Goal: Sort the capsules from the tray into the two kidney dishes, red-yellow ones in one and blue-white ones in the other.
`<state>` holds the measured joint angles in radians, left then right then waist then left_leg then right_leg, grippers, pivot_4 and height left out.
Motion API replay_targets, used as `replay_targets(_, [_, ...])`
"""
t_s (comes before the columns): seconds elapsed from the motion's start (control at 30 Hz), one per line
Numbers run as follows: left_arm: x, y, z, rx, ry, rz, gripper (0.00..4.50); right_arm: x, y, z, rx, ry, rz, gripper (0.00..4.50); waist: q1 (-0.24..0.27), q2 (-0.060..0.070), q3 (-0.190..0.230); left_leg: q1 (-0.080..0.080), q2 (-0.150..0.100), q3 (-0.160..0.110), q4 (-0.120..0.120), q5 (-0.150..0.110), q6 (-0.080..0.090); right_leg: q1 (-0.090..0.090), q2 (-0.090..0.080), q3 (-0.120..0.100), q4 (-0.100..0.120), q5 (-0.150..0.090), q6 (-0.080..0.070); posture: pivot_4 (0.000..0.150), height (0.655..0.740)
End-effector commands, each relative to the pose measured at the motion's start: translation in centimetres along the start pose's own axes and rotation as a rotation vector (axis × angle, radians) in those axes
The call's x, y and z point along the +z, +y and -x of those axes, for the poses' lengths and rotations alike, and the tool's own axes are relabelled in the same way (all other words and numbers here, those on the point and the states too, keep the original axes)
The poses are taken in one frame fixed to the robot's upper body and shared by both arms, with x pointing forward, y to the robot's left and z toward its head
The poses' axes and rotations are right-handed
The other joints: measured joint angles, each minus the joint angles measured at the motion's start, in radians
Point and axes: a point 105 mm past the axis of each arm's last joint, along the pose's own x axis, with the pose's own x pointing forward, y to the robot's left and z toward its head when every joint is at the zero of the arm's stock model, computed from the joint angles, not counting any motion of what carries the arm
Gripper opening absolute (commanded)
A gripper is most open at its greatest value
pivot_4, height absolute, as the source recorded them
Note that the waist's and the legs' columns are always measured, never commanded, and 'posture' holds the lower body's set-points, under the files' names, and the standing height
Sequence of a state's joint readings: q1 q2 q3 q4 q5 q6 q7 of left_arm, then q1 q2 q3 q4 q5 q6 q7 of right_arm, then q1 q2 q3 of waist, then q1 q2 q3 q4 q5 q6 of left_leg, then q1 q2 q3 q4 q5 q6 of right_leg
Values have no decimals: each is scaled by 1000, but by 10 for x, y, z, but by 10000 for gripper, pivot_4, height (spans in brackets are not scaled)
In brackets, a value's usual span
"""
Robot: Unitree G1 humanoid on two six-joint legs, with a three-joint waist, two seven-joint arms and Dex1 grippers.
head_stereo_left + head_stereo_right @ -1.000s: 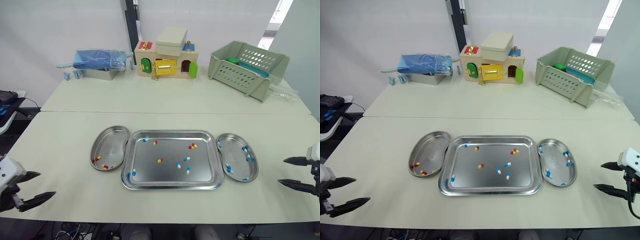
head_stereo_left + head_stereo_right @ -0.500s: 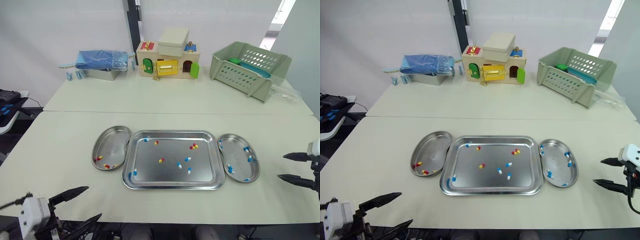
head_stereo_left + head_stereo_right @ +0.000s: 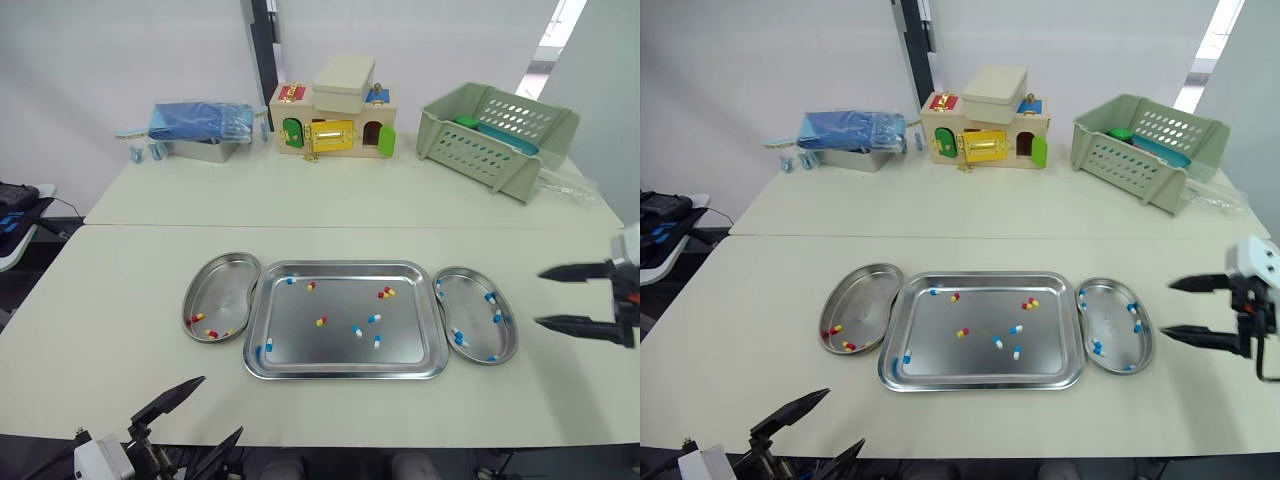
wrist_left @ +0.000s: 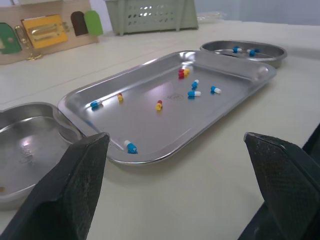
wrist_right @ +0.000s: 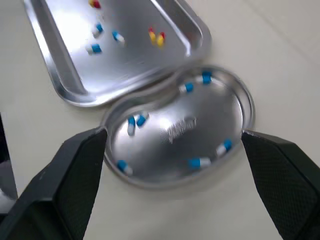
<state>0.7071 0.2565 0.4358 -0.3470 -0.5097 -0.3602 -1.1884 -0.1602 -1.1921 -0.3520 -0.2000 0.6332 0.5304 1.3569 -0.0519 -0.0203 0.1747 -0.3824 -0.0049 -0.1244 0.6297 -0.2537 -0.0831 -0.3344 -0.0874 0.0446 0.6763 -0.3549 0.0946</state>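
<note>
On the tray (image 3: pixel 310 350), loose capsules (image 3: pixel 357 330); left gripper (image 3: pixel 218 407) at 7 o'clock, right gripper (image 3: pixel 541 297) at 3, both with fingers spread.
Light, slick, probably roll; pinch mid-body.

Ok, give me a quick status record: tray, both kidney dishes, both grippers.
tray: between the two dishes, holds five blue-white capsules and a few red-yellow capsules
left kidney dish: red-yellow only
right kidney dish: blue-white only
left gripper: open, empty, nearer the robot than the left dish
right gripper: open, empty, beside the right dish, not touching it
sorting: unfinished
</note>
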Motion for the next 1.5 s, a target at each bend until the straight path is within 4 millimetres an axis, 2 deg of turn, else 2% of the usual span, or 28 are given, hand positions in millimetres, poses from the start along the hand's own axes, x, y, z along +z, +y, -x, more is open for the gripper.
replay_targets(0.03, [-1, 0, 0, 90, -1, 39, 44684, 35, 27, -42, 149, -116, 54, 45000, 2, -3, 1, 0, 0, -1, 0, 0, 0, 0, 0, -1, 0, 0, 0, 1500, 7400])
replay_targets(0.13, [-2, -4, -1, 103, 9, 48, 44684, 57, 45, -77, 246, -191, 98, 45000, 5, -6, 3, -1, 0, -2, 0, 0, 0, 0, 0, -1, -1, 0, 0, 1500, 7400])
replay_targets(0.3, [6, -1, -1, 157, 18, 36, 44684, 59, 50, -129, 273, -139, 122, 45000, 11, -7, 3, -3, 0, -3, 0, 0, 0, -2, 0, -2, -2, 0, 0, 1500, 7400])
replay_targets(0.47, [12, -6, -5, 176, 11, 33, 44684, 55, 53, -162, 274, -105, 147, 45000, 14, -7, 3, -3, -1, -4, 0, 0, 0, -2, 0, -2, -2, 0, 0, 1500, 7400])
replay_targets(0.7, [18, -3, -15, 211, -9, 28, 44684, 62, 64, -209, 283, -109, 177, 45000, 7, -7, 3, -3, 0, -4, 0, 0, 0, -3, 0, -2, 0, 0, 0, 1500, 7400])
replay_targets(1.1, [16, -4, -19, 223, -6, 38, 44684, 72, 81, -245, 325, -117, 260, 45000, 4, -7, 3, -3, 0, -4, 0, 0, 0, -4, 0, -2, 0, 0, 0, 1500, 7400])
replay_targets(1.2, [14, -5, -17, 210, 6, 38, 45000, 72, 84, -255, 322, -119, 258, 38932, 1, -7, 3, -3, 0, -4, -1, 0, 0, -4, 0, -2, 0, 0, 0, 1500, 7400])
replay_targets(1.3, [14, -4, -17, 202, 10, 35, 45000, 70, 86, -262, 324, -117, 246, 28537, 1, -7, 3, -3, 0, -5, -1, 0, 0, -5, 0, -2, 1, 0, 0, 1500, 7400])
replay_targets(1.5, [10, 0, -16, 202, 15, 34, 45000, 68, 92, -280, 308, -104, 245, 28537, 0, -6, 3, -3, 0, -4, -1, 0, 0, -7, 0, -2, 2, 0, 0, 1500, 7400])
